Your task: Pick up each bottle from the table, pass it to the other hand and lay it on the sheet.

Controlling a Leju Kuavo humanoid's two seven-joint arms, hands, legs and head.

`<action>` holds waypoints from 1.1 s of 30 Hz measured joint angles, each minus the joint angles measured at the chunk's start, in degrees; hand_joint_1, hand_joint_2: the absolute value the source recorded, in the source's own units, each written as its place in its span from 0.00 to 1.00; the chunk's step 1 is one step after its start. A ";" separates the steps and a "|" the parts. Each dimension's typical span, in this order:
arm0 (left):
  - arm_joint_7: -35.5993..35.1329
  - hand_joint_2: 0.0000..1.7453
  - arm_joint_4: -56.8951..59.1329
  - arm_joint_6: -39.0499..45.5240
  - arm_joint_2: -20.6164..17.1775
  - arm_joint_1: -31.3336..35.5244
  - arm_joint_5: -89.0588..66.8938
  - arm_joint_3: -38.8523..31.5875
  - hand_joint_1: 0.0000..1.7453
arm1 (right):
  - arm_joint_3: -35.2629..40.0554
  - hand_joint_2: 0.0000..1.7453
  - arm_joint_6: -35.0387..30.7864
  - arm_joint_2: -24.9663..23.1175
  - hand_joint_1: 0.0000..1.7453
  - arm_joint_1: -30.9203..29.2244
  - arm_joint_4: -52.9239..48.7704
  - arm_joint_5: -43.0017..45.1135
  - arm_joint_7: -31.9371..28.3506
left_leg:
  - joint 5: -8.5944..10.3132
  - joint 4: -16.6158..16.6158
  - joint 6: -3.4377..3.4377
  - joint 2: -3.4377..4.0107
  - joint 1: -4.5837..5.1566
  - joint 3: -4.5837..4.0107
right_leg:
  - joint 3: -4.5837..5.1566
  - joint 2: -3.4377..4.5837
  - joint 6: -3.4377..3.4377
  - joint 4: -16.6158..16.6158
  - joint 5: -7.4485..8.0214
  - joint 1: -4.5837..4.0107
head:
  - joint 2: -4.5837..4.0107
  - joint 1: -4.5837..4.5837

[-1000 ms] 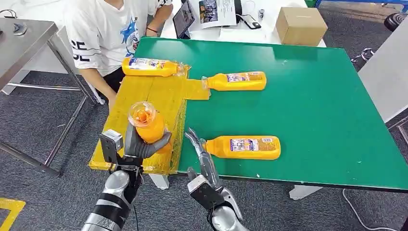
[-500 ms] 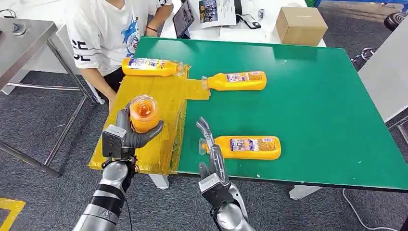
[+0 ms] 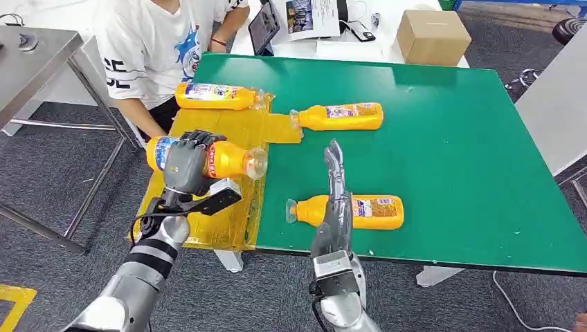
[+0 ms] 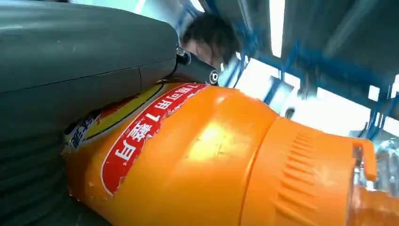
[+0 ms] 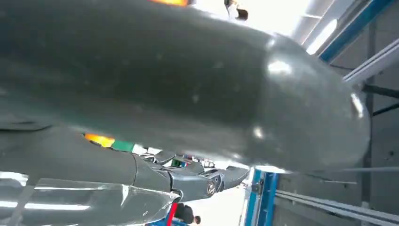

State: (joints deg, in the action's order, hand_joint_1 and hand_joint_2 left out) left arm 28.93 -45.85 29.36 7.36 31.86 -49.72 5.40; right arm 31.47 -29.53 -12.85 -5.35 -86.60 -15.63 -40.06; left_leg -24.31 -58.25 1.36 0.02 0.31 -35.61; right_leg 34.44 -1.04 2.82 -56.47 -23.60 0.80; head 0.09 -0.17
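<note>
A: What is the left hand (image 3: pixel 185 168) doing?

B: It grips an orange bottle (image 3: pixel 225 160) around the middle. The bottle lies sideways in the air, well above the yellow sheet (image 3: pixel 239 135), with its cap end toward the green counter (image 3: pixel 450 138).

A: Can you see that up close?

B: Yes, in the left wrist view the held bottle (image 4: pixel 211 160) has a red label, and the grey hand (image 4: pixel 70 70) wraps over it.

A: And the right hand (image 3: pixel 337 190)?

B: It holds nothing. Its fingers are straight and point away from the robot, over another bottle (image 3: pixel 360 211) lying flat on the counter.

A: Any more bottles?

B: One bottle (image 3: pixel 211 96) lies at the far end of the sheet. One more (image 3: pixel 340 116) lies on the counter just beside the sheet. A person in a white shirt (image 3: pixel 149 48) sits near.
</note>
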 measured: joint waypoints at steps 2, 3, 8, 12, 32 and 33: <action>-2.92 1.00 4.63 -5.52 -2.38 2.29 -6.31 2.73 1.00 | 0.00 0.00 1.27 0.22 0.00 -0.11 -0.33 0.78 0.00 | 0.00 0.00 -0.01 0.07 0.00 0.00 | 0.02 0.07 0.00 -0.03 0.00 0.00 | 0.00 -0.02; -3.46 1.00 6.75 -6.32 -3.41 3.01 -7.39 3.53 1.00 | 0.02 0.00 1.79 0.30 0.00 -0.03 -0.50 1.04 0.00 | -0.01 0.00 -0.01 0.15 0.00 0.00 | 0.09 0.20 0.00 -0.04 0.01 0.00 | 0.00 -0.02; -5.19 1.00 13.64 -7.92 -6.18 6.20 -9.21 5.57 1.00 | -0.02 0.00 2.71 0.96 0.00 0.11 -0.59 1.79 0.00 | -0.01 0.00 -0.02 0.21 0.00 -0.02 | 0.11 0.27 0.00 -0.04 0.01 0.00 | 0.00 -0.02; -5.61 1.00 16.56 -9.96 -7.12 6.87 -8.97 5.83 1.00 | -0.02 0.00 3.25 0.98 0.00 0.32 -0.59 2.29 0.00 | -0.02 0.00 -0.02 0.22 0.00 -0.04 | 0.11 0.27 -0.01 -0.04 0.00 0.00 | 0.00 0.00; -6.68 1.00 21.08 -17.85 -8.21 8.57 -6.54 5.46 1.00 | -0.04 0.00 6.58 0.90 0.00 0.36 1.51 1.90 0.00 | -0.01 0.00 -0.02 0.19 0.00 -0.04 | 0.10 0.26 -0.01 -0.03 0.00 0.01 | 0.00 -0.02; -6.68 1.00 21.10 -17.84 -8.21 8.57 -6.54 5.39 0.81 | -0.04 0.00 6.58 0.90 0.00 0.35 1.60 1.90 0.00 | -0.01 0.00 -0.02 0.19 0.00 -0.04 | 0.10 0.26 -0.01 -0.03 0.00 0.01 | 0.00 -0.02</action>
State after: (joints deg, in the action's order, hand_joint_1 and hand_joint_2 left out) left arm 22.25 -24.74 11.52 -0.85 40.43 -56.26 10.80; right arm 31.43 -22.95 -11.96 -4.99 -85.00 -13.73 -40.06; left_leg -24.32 -58.25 1.34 0.21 0.31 -35.65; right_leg 34.54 -0.78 2.82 -56.51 -23.60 0.81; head 0.09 -0.20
